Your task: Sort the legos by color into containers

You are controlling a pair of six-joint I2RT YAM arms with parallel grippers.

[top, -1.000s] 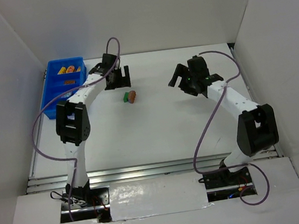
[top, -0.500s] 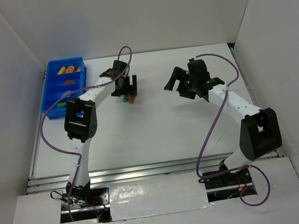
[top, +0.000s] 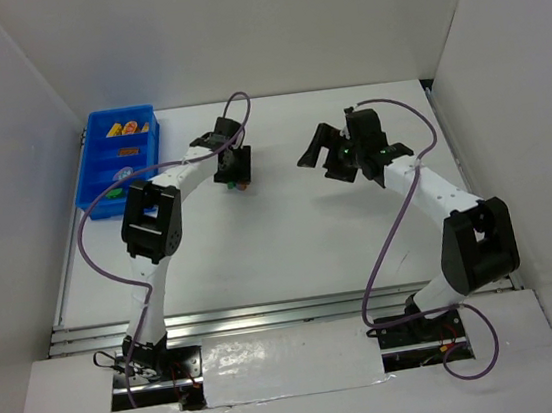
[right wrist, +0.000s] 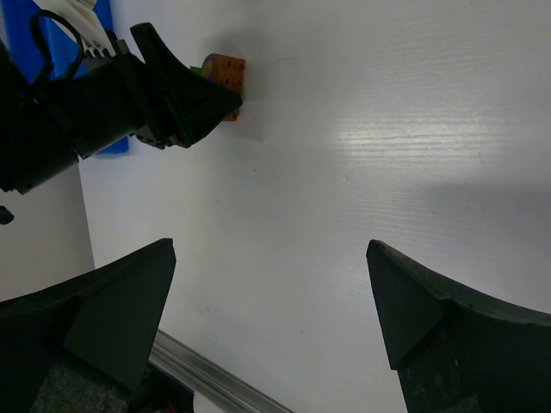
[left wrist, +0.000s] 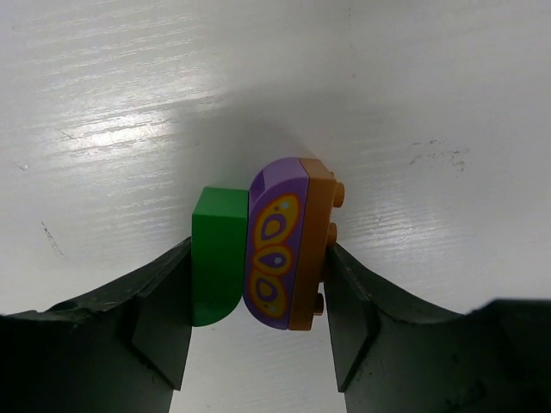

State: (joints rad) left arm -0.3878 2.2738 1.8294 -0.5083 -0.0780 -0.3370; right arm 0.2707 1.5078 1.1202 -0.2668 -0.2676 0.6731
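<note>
Three joined legos lie on the white table: a green block (left wrist: 217, 254), a purple oval piece (left wrist: 275, 245) with yellow markings and an orange-brown studded plate (left wrist: 312, 245). My left gripper (left wrist: 258, 301) is shut on this cluster, one finger pressing the green side and the other the orange-brown side. From above, the cluster (top: 240, 183) is mostly hidden under the left gripper (top: 234, 164). My right gripper (top: 322, 152) hovers open and holds nothing, right of the cluster. The blue container (top: 100, 168) sits at the far left with orange-yellow pieces (top: 126, 129) in its far compartment.
A green piece (top: 113, 193) lies in the bin's near compartment. White walls enclose the table on the left, back and right. A metal rail (top: 269, 313) runs along the near edge. In the right wrist view the cluster (right wrist: 225, 73) shows beside the left gripper's finger (right wrist: 185, 95).
My left gripper came down over the lego cluster and closed on it. The right gripper shifted a little left and stayed open.
</note>
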